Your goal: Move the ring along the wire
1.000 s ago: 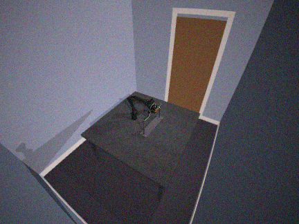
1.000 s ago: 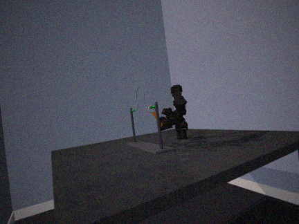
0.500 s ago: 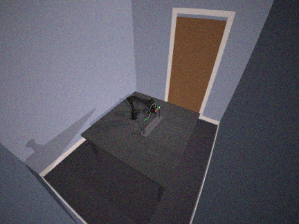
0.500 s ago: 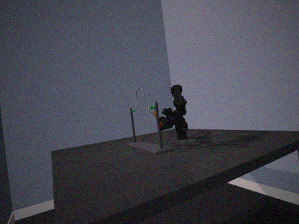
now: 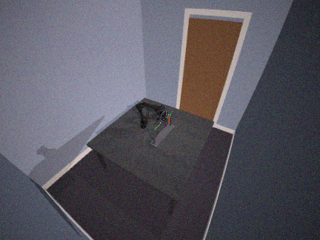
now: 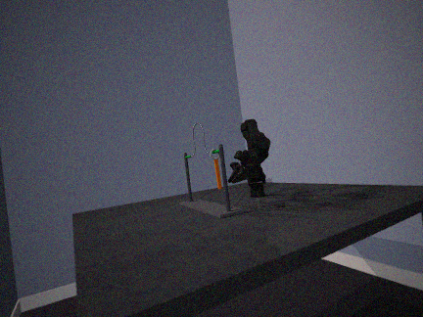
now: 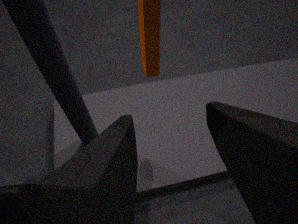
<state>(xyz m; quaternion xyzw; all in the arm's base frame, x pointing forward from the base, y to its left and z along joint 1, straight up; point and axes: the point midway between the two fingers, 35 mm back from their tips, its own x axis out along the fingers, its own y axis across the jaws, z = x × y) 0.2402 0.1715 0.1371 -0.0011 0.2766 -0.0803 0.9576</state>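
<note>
The orange handle (image 5: 169,120) (image 6: 217,173) (image 7: 151,40) hangs nearly straight down from the ring (image 6: 213,155). The ring hangs around the green wire part (image 6: 215,152) next to the nearer post (image 6: 224,181) in the exterior view; that post is at the left in the wrist view. The other green part (image 5: 156,128) (image 6: 188,157) is by the far post (image 6: 188,178). The thin grey wire (image 6: 197,124) arches between them. My gripper (image 7: 169,119) is open and empty, its fingertips apart, below and back from the handle's lower end in the wrist view. In the exterior view it is right of the handle, apart from it.
The flat grey base (image 5: 161,137) (image 7: 185,135) carries both posts on the dark table (image 5: 130,148) (image 6: 147,245). The arm (image 6: 257,152) stands behind the wire frame, on the right in the exterior view. Walls and a brown door (image 5: 211,67) surround the table.
</note>
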